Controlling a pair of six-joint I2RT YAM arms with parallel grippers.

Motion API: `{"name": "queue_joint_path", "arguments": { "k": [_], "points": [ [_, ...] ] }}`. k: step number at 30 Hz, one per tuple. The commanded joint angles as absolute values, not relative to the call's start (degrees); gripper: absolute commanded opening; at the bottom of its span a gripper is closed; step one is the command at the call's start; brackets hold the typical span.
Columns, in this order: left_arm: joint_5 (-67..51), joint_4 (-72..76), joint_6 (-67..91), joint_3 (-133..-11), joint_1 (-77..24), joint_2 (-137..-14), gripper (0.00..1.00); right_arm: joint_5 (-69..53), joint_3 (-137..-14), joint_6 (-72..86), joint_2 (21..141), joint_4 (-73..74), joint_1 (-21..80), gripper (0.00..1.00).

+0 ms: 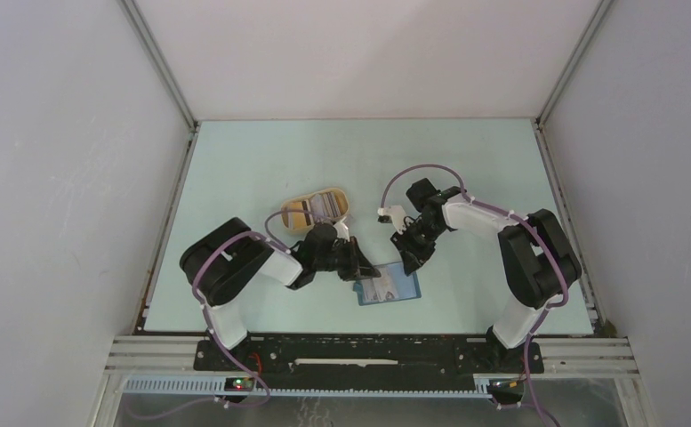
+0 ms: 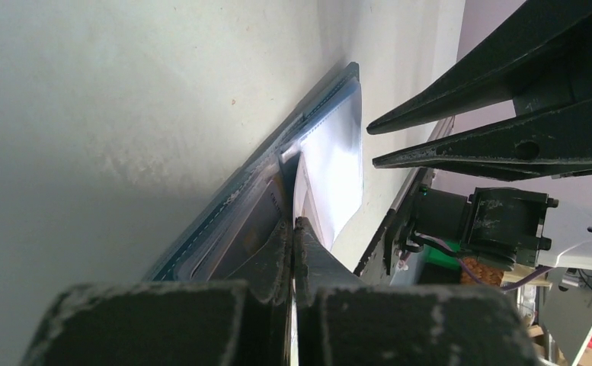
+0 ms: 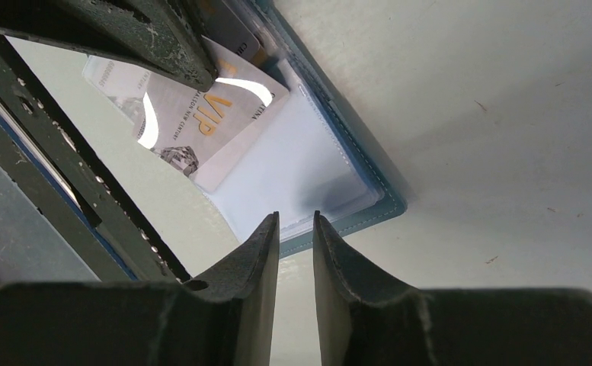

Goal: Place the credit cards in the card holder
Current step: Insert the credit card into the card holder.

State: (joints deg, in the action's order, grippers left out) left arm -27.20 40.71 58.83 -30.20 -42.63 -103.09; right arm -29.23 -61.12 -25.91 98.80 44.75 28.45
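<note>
Insertion under way: left end effector (image 2: 292, 226), clamped on a credit card (image 3: 201, 122), must push it deeper into the card holder (image 3: 315, 183); right end effector (image 3: 296, 225) part-open, empty.

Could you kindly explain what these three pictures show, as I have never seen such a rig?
Two black-and-white robot arms work at a pale green table. One picture looks down from above; the other two come from cameras on the wrists. On the table lie a tan oval tray holding cards and an open teal-blue folding wallet, a grey VIP card lying across its clear inside. The left gripper is shut at the wallet's edge; the right gripper hovers slightly open, empty.
</note>
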Motion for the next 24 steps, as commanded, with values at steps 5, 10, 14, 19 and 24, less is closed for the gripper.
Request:
{"name": "queue_joint_path", "arguments": {
  "k": [5, 10, 14, 19, 24],
  "points": [
    [-27.33, 30.59, 54.48, -33.12, -43.06, -103.84, 0.00, -29.02, -61.13, -24.96, 98.49, 43.75, 28.92, 0.31],
    [-27.42, 30.59, 54.97, -34.88, -43.00, -104.83, 0.02, -29.97, -61.11, -24.79, 97.68, 43.75, 28.88, 0.33],
    [-27.66, 30.99, 55.44, -35.81, -43.04, -105.32, 0.05, -31.85, -61.16, -24.79, 96.30, 43.89, 28.28, 0.36],
    [-28.68, 33.12, 56.62, -35.82, -43.22, -106.27, 0.12, -33.72, -61.12, -25.16, 94.92, 44.06, 27.47, 0.38],
    [-29.19, 34.28, 57.31, -36.04, -43.31, -106.98, 0.21, -39.38, -61.12, -28.02, 92.03, 45.21, 27.62, 0.38]
  ]
}}
